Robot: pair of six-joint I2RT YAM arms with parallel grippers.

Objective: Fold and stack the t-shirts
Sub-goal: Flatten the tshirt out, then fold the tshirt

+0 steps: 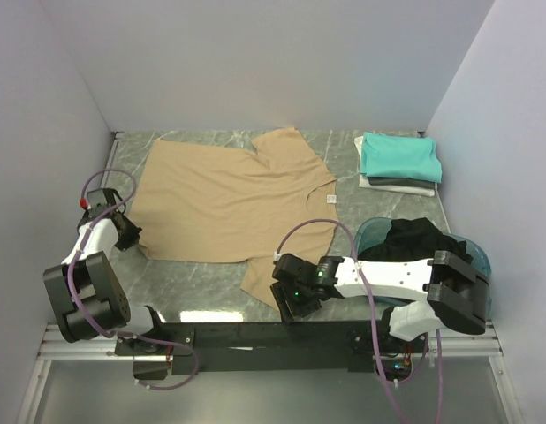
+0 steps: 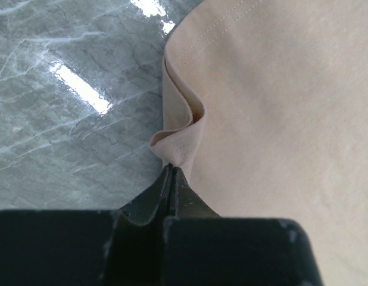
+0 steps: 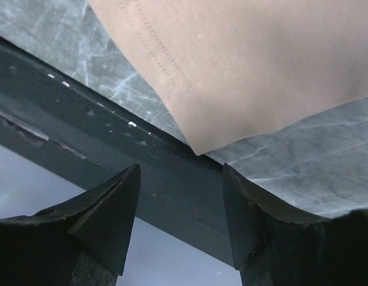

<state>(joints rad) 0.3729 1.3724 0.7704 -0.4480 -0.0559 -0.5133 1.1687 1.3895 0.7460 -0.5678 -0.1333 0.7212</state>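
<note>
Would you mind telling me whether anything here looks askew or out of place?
The tan short-sleeved cloth t-shirt lies crooked on the grey marble table, its near corner reaching the table's front edge. The left end effector pinches a rumpled fold at its edge. Nothing looks spilled or damaged.

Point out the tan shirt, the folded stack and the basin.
tan shirt (image 1: 229, 199), top view, middle of body
stack (image 1: 398, 157), top view, top layer
basin (image 1: 372, 234), top view, left wall
</note>
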